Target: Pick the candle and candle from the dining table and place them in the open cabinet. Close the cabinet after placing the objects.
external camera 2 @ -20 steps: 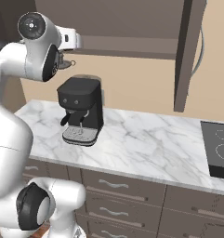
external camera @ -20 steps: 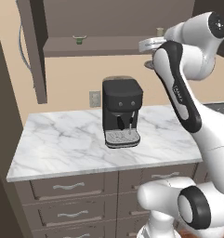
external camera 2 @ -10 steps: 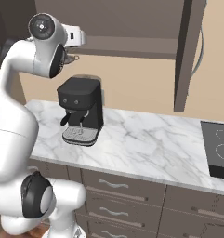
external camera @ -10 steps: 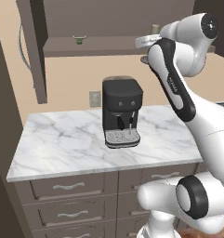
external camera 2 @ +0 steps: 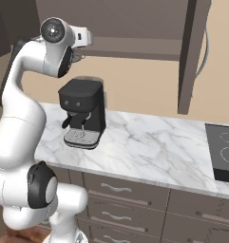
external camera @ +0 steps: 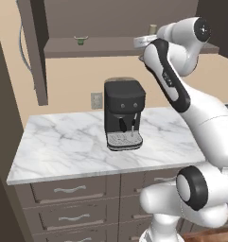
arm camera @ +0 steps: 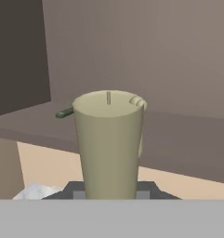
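Claw [arm camera: 108, 197] clamped on the olive-beige candle [arm camera: 108, 144], held upright just before the open cabinet [external camera: 134, 47], at shelf height. Paler edge visible is wax run down the candle's own side. Inner shelf [arm camera: 187, 135] directly ahead, with the other candle, small and green, standing well to the left on it. Cabinet door [external camera: 37, 52] swung open. Coffee machine [external camera: 124, 113] on the marble worktop [external camera: 63, 146] below. Step in hand, as judged: placing the candle in the cabinet. Next move calls for advancing over the shelf, lowering until the base seats, releasing, then withdrawing clear before closing the door.
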You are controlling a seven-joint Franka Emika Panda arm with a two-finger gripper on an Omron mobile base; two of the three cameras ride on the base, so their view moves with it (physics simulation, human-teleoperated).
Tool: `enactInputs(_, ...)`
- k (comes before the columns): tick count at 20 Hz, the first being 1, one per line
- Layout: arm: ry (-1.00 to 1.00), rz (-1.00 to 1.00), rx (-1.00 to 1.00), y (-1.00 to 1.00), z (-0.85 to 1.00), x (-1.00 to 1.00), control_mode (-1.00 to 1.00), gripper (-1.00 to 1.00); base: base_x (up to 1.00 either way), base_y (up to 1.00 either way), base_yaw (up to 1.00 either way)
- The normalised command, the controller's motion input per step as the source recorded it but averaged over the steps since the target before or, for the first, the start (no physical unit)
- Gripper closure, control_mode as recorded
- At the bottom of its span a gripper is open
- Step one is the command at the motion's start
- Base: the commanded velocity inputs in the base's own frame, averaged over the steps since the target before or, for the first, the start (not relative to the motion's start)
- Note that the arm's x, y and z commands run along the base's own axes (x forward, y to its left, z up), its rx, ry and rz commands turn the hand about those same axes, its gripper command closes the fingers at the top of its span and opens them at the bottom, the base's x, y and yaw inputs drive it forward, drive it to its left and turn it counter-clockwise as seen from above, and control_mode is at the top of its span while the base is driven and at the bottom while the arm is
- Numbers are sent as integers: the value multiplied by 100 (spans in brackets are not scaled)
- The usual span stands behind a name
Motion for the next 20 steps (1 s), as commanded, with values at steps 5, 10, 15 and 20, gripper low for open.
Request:
enactInputs(5,5,0,0,0,5,46,-100,100,0,0,0)
enactInputs(10,6,0,0,0,9,41,-100,100,0,0,0)
enactInputs(15,1,0,0,0,6,34,-100,100,0,0,0)
enactInputs(20,0,0,-2,3,-2,29,-100,100,0,0,0)
